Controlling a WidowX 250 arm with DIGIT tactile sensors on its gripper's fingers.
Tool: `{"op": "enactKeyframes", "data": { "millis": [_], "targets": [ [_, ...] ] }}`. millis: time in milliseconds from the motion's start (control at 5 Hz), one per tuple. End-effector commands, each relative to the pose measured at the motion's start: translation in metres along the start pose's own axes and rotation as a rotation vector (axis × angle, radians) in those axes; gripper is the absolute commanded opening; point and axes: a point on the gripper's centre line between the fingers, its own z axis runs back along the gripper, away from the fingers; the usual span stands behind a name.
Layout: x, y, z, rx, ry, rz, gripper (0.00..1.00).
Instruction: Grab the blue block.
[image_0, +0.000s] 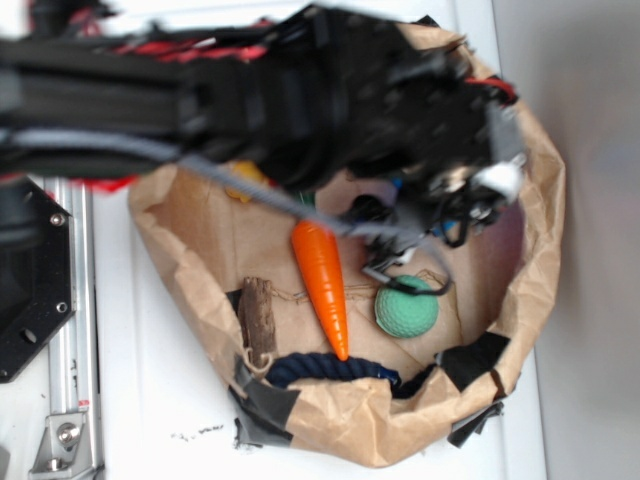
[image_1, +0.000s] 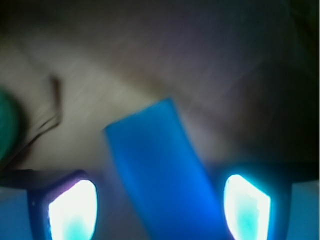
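Between the two glowing fingertip pads (image_1: 72, 210) at the bottom of the wrist view, the flat rectangular bright blue wooden block (image_1: 160, 175) lies slantwise on the floor of the crumpled brown paper bag (image_0: 200, 240). The black gripper (image_1: 160, 207) stands spread, one pad on each side of the block, with a gap showing at each side, so nothing is clasped. A judgement: the block looks stiff, light and smooth-faced, unlikely to give or break; the long side faces, squeezed near the middle, offer the surest hold, though the slant may make it twist as the pads meet it.

Farther in, at the left edge of that view, shows a blurred sliver of the round green dimpled ball (image_0: 406, 306). In the exterior view the arm hides most of the block. Toward the bag's lower rim lie an orange plastic carrot (image_0: 322, 280), a brown wooden stick (image_0: 257, 318) and a dark navy rope (image_0: 330, 370).
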Motion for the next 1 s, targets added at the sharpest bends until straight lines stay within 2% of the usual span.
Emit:
{"op": "enactKeyframes", "data": {
  "millis": [0,200,400,600,800],
  "targets": [
    [0.012,-0.015,-0.022,-0.111,0.003,-0.051,0.00],
    [-0.006,-0.042,-0.020,-0.208,-0.006,-0.094,0.00],
    [-0.024,-0.077,-0.014,-0.163,0.040,-0.128,0.00],
    [-0.013,-0.085,0.033,-0.110,-0.003,-0.038,0.00],
    [0.000,-0.066,0.081,-0.074,-0.067,0.185,0.00]
  ]
}}
